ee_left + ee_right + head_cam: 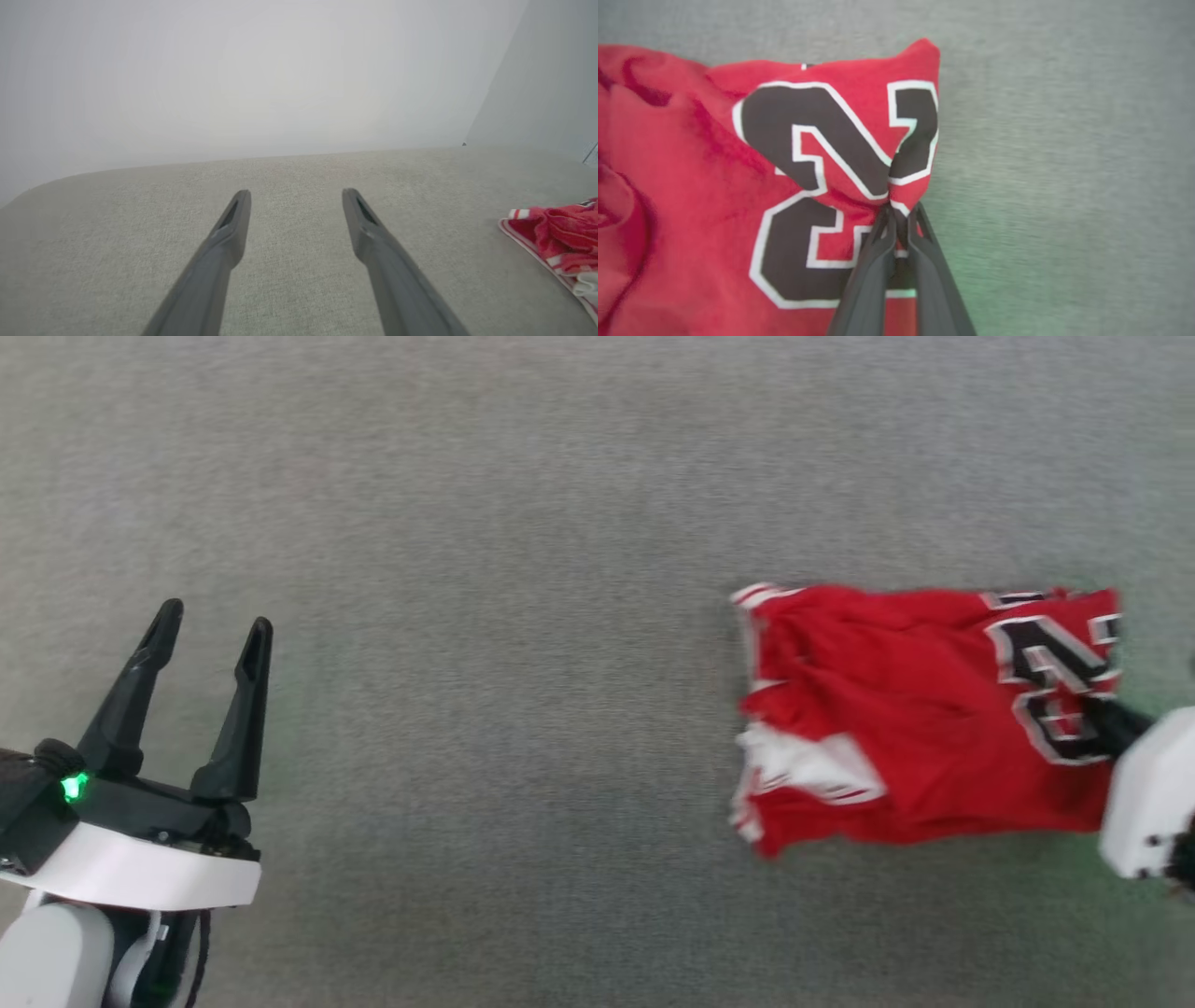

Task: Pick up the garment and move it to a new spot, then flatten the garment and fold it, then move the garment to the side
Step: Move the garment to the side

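Note:
The garment, a red jersey with white sleeve patches, striped trim and black white-edged numerals, lies folded into a rough rectangle on the grey fabric surface at the right. My right gripper is shut on a pinch of the garment at its right edge, beside the numerals; the cloth puckers at the fingertips. In the head view the right gripper comes in from the right edge, its fingers partly hidden by its white wrist. My left gripper stands open at the lower left, far from the jersey, holding nothing. The left wrist view shows the left gripper over bare surface, with the garment at the right edge.
The grey fabric surface spreads wide around the jersey, with open room to the left and behind it. In the left wrist view a pale wall rises behind the surface's far edge.

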